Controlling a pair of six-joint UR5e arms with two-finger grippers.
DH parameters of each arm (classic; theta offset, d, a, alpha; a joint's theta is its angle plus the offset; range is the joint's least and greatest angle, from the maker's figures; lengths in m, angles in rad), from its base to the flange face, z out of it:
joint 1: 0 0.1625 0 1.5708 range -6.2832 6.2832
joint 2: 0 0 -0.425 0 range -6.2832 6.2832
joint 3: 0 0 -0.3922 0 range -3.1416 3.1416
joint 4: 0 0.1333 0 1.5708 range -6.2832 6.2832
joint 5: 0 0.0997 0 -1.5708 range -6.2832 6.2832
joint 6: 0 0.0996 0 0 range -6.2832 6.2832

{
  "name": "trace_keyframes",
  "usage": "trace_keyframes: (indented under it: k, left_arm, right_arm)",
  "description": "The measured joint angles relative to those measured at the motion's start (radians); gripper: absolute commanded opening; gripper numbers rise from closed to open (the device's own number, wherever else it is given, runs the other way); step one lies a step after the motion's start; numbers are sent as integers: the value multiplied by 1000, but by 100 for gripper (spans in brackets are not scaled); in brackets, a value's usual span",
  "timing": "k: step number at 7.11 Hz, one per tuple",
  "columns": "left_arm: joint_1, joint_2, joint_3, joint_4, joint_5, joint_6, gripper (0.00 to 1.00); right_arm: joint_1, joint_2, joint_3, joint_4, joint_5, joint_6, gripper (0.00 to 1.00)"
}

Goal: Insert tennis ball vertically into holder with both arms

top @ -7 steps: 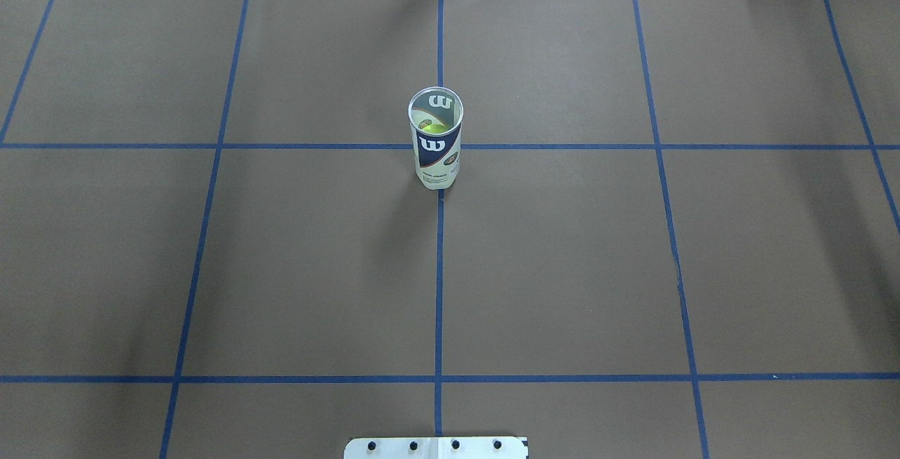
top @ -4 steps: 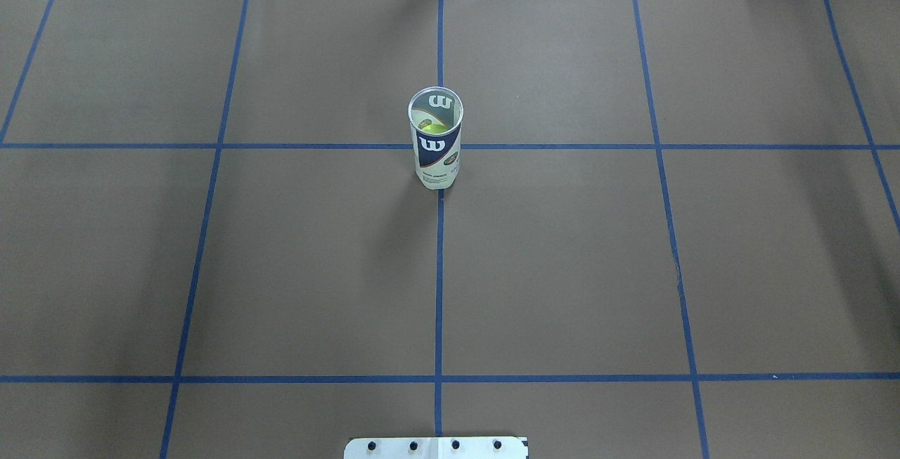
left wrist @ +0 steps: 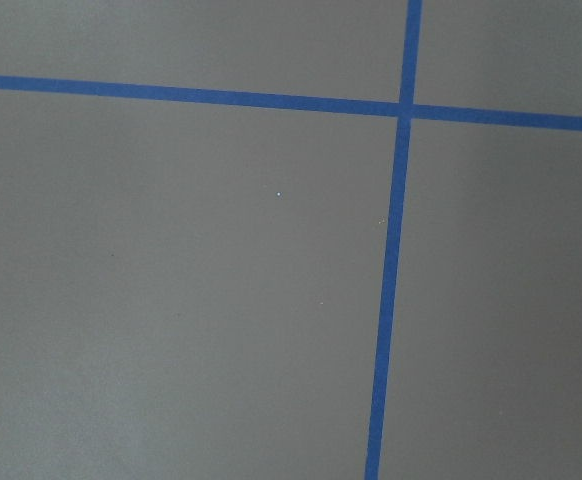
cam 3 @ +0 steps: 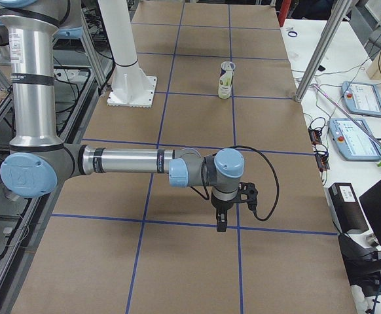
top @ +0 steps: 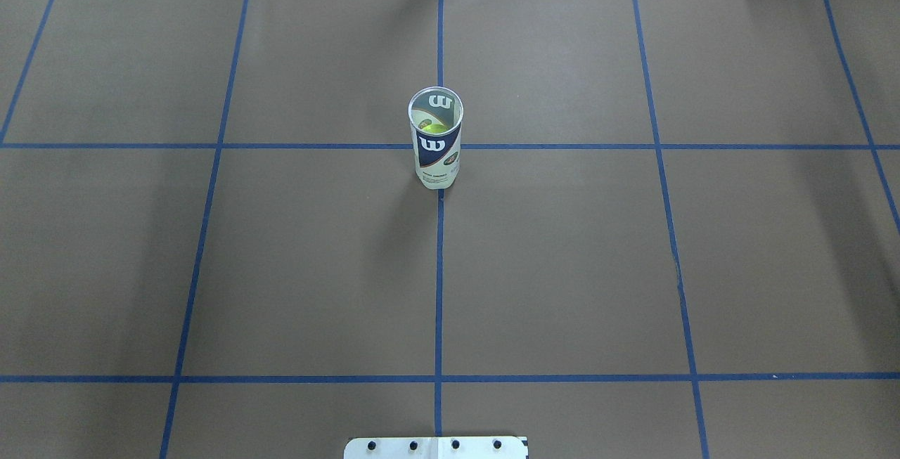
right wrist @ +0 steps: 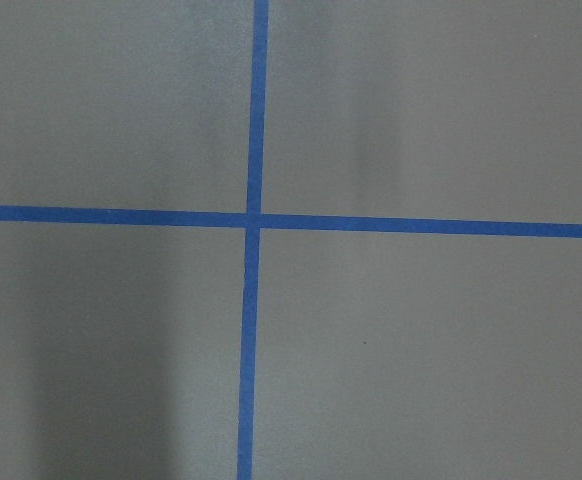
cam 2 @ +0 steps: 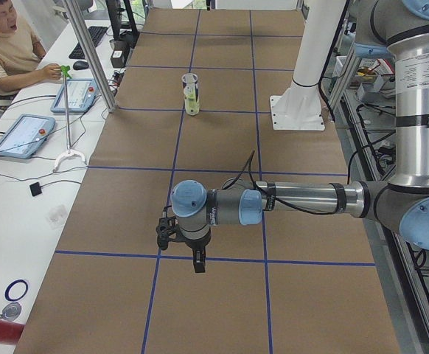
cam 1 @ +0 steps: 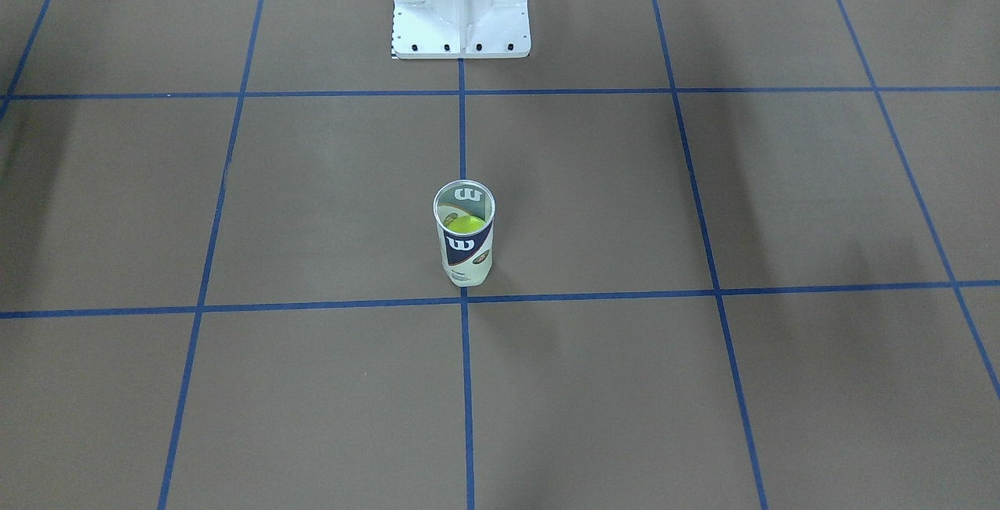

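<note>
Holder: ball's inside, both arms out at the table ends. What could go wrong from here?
1. The holder stands upright, tall and narrow, loose on the table with nothing bracing it; a bump would likely tip it.
2. Its top is open with the tennis ball inside, so a tip could let the ball roll out.
3. The left tool and right tool hang low over the table; a sweep toward centre at that height might clip the holder.

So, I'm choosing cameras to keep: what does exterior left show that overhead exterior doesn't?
Only exterior left: the left arm stretched over the table, the left gripper pointing down, and a person at a side desk. Only overhead: a look down into the open holder at the tennis ball inside. Both: the holder standing upright on the brown table with blue tape lines.
</note>
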Motion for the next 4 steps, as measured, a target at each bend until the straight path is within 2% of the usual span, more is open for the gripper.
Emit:
trace_keyframes:
  k: [4]
  left_arm:
    - [0, 1, 2, 2, 3, -1, 100]
  right_arm:
    - [0, -55, -3, 1, -11, -13, 100]
